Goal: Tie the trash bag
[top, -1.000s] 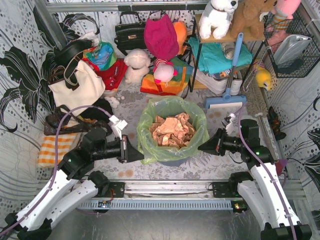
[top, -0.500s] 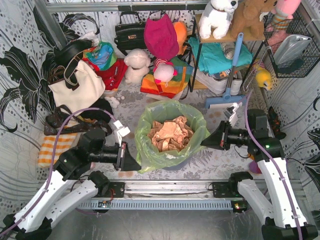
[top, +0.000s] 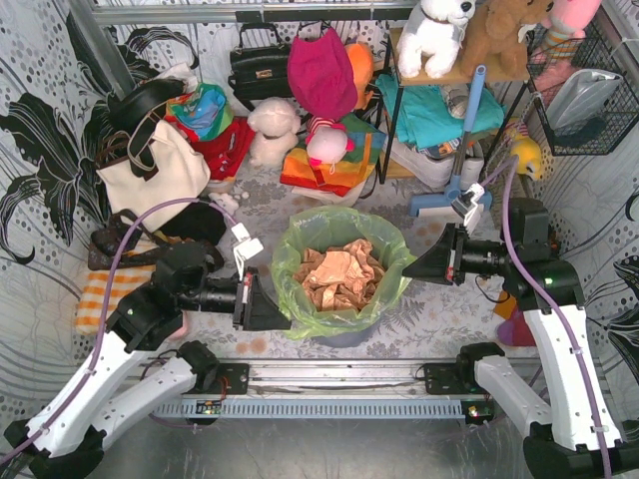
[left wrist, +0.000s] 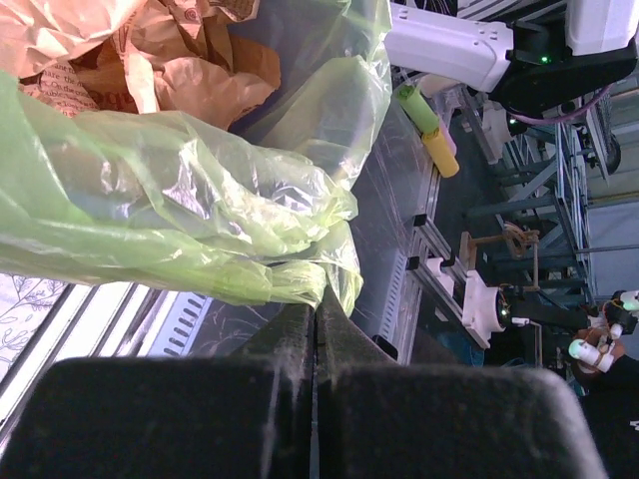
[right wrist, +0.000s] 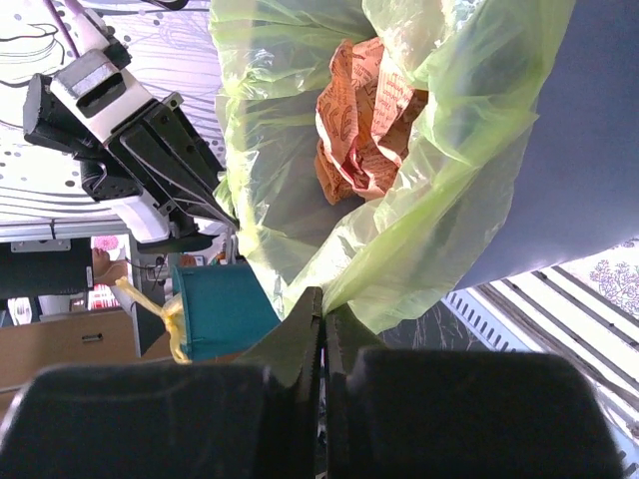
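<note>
Nearest the arm bases, the left claw point(top: 284, 317) sits low at the near-left rim of the trash bag point(top: 394, 261). The left wrist view shows its jaws pressed flat together, with a gathered fold of green film point(left wrist: 200, 200) running right into the tip point(left wrist: 318, 294), so it looks to be pinching the rim rather than resting beside it. Across the bag's mouth, the right claw point(top: 407, 274) is likewise closed, and a corner of the film point(right wrist: 419, 230) is drawn to a point at its tip point(right wrist: 321, 299). Taking opposite sides gives each arm a free tail of plastic, which a knot will need. The bag stands at the middle of the counter point(top: 429, 329), lining the blue-grey bin point(right wrist: 569, 140). Its mouth is open and crumpled paper point(top: 339, 274) is heaped inside. The paper sits well below the rim, which probably leaves some slack, but the tails likely have to be pulled up and inward before they can cross. Thin film pinched this narrowly could slip or tear. Beyond the bag, well clear of both arms, lie a white tote point(top: 150, 180) and soft toys point(top: 272, 130).
</note>
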You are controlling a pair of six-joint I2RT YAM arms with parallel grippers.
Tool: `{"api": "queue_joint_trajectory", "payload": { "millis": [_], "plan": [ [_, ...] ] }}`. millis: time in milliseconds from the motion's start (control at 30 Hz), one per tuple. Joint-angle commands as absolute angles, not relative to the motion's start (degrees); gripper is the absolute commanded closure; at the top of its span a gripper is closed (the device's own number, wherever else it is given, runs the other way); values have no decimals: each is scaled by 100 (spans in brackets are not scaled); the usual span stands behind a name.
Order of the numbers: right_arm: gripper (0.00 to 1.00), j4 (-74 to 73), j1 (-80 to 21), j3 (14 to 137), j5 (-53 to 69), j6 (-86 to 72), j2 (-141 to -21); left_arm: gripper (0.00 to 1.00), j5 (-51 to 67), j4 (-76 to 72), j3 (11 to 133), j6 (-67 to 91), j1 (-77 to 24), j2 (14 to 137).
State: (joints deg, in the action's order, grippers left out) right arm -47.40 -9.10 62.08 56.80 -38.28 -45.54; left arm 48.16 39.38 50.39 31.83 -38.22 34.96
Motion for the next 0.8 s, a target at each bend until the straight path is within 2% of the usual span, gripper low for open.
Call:
{"api": "queue_joint_trajectory", "payload": {
  "millis": [0,333,567,767],
  "plan": [
    [100,-4733,-940,6224,5795,-3669,-4500,100,4947,3621,5158,3068,-3831,3536],
    [100,-6098,-1128,5366,5365,-2503,-4310,100,4778,5170,4203,2212,-3837,3746],
    [100,-6287,-1395,5484,5568,-2473,-4348,100,5240,5011,4288,2258,-3902,3605],
    [100,-5839,-1389,6156,5893,-2783,-4561,100,5665,4523,4753,2450,-3902,3481]
  ]
}}
